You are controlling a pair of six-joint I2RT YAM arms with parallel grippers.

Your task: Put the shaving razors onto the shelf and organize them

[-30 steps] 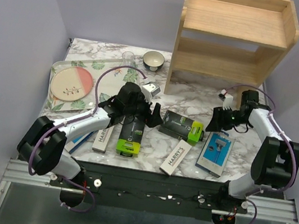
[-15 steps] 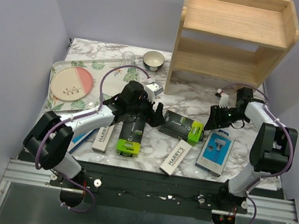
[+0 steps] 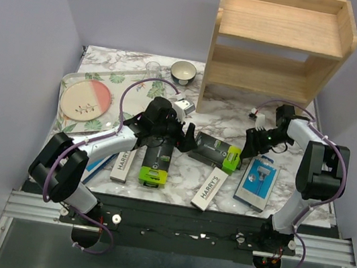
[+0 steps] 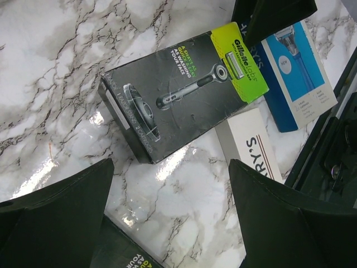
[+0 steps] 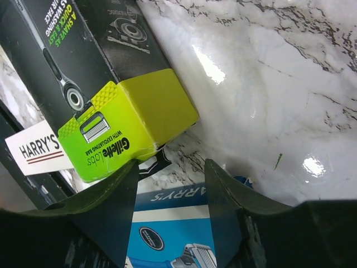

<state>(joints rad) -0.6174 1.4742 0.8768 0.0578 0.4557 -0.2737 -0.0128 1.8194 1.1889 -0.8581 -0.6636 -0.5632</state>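
The light-wood shelf [image 3: 281, 41] stands at the back right with both tiers bare. Shaving razors lie on the marble: a black box with a lime end [image 3: 216, 151] [image 4: 184, 95] [image 5: 134, 111], a second one [image 3: 156, 161], two white Harry's boxes [image 3: 211, 189] [image 3: 123, 162] and a blue pack [image 3: 257, 180] [image 5: 178, 234]. My left gripper [image 3: 158, 134] [image 4: 173, 206] hangs wide open over bare marble beside the second black box. My right gripper [image 3: 255, 143] [image 5: 170, 167] is open above the blue pack's far end, next to the lime end, holding nothing.
A floral tray [image 3: 71, 80] with a pink plate [image 3: 85, 100] sits at the back left. A dark bowl [image 3: 183, 72] and a clear glass [image 3: 153, 69] stand behind my left arm. A second blue pack [image 3: 95, 165] peeks out under that arm.
My right gripper has moved left toward the lime end of the black box, narrowing slightly. The left gripper shifted a little to the right at first, then held still.
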